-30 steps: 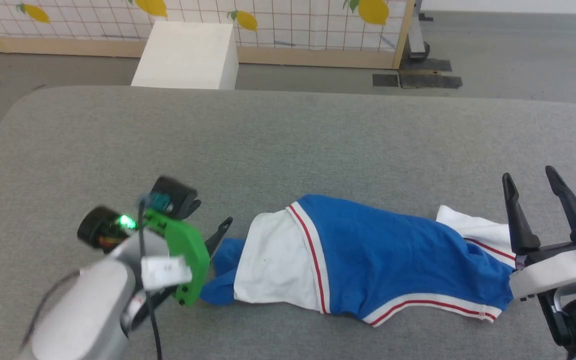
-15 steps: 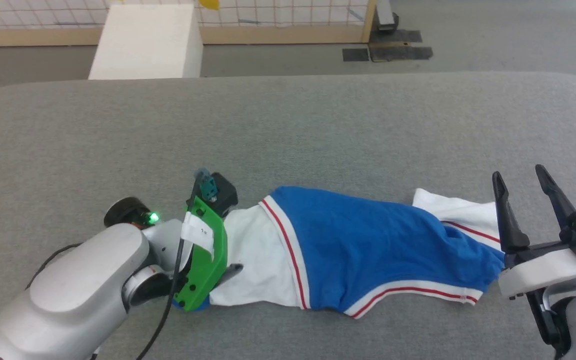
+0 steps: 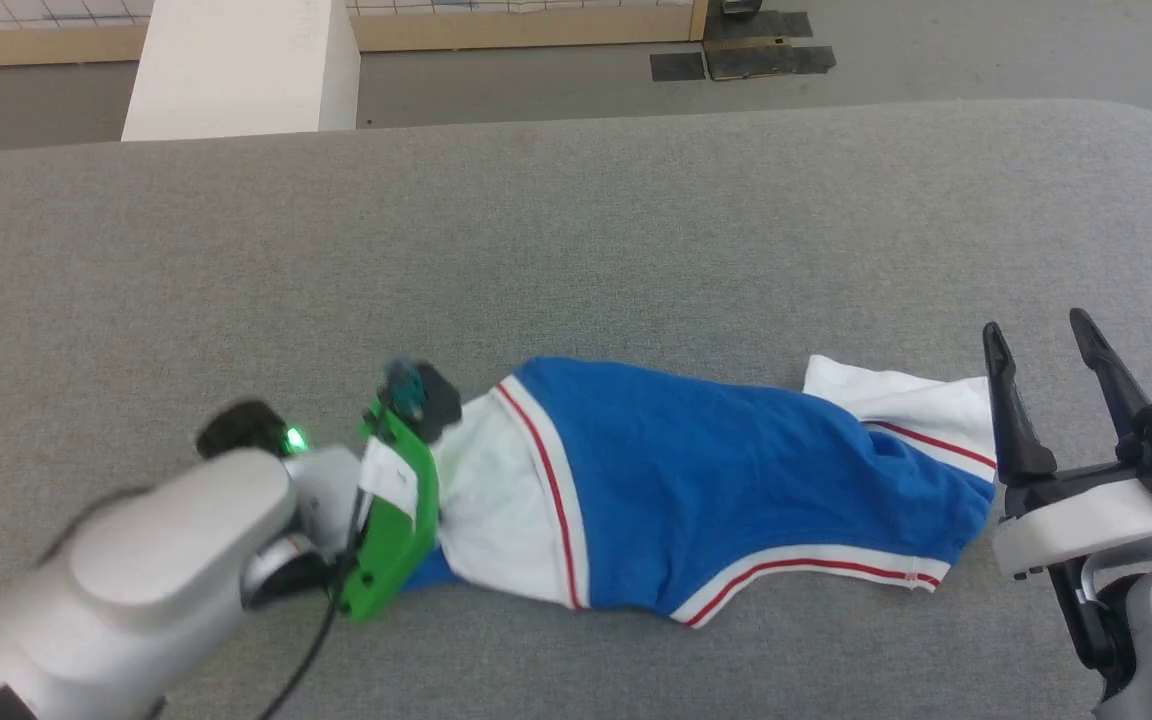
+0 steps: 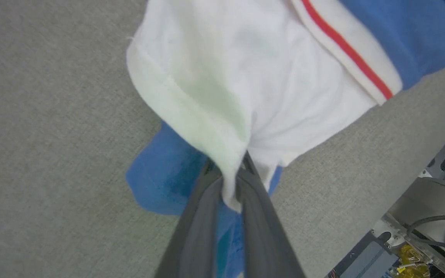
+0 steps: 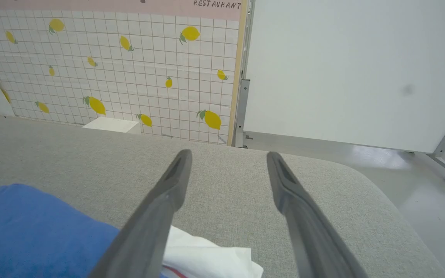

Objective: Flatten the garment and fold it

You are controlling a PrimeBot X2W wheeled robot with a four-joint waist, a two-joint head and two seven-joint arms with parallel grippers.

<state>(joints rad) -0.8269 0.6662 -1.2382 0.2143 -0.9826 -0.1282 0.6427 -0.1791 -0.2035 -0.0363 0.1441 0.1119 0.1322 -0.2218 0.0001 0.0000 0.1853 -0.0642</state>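
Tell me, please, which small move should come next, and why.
Probably finish closing the left gripper on the white sleeve between its fingers, then lift and pull it away to the left. The left gripper pinches that end of the bunched shirt, while the right one hangs open, empty.

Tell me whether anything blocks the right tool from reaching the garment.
Nothing visible does. The right tool stands open just beside the white sleeve of the garment; no other object lies between them.
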